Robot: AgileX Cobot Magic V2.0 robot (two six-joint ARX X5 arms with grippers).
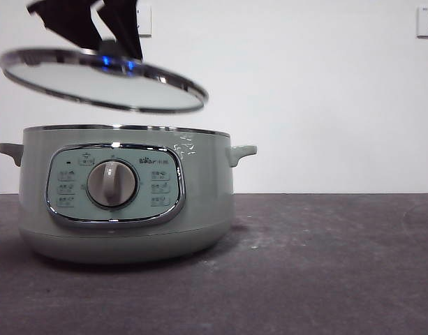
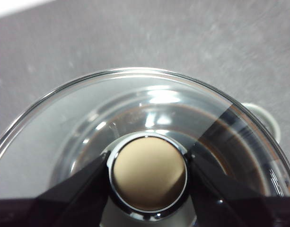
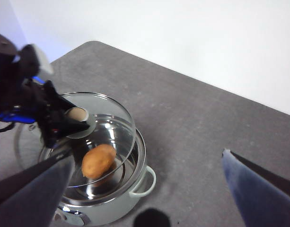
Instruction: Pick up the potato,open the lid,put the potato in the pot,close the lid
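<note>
Your left pincer [image 1: 119, 50] is clamped on the knob of one domed glass lid [image 1: 102, 78], chrome-rimmed, tilted above the pot | one round sage-green pot [image 1: 126, 202] on the grey matte desk [image 1: 325, 265] | one smooth oval potato [image 3: 98, 161] inside it | your right pincer [image 3: 149, 189] stands apart, holding nothing.

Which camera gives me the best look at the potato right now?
The right wrist view: the potato lies inside the pot, seen through the lid that the left gripper holds above. The front view shows none of it, as the pot wall hides it. The left wrist view shows lid and knob, but no potato.
</note>
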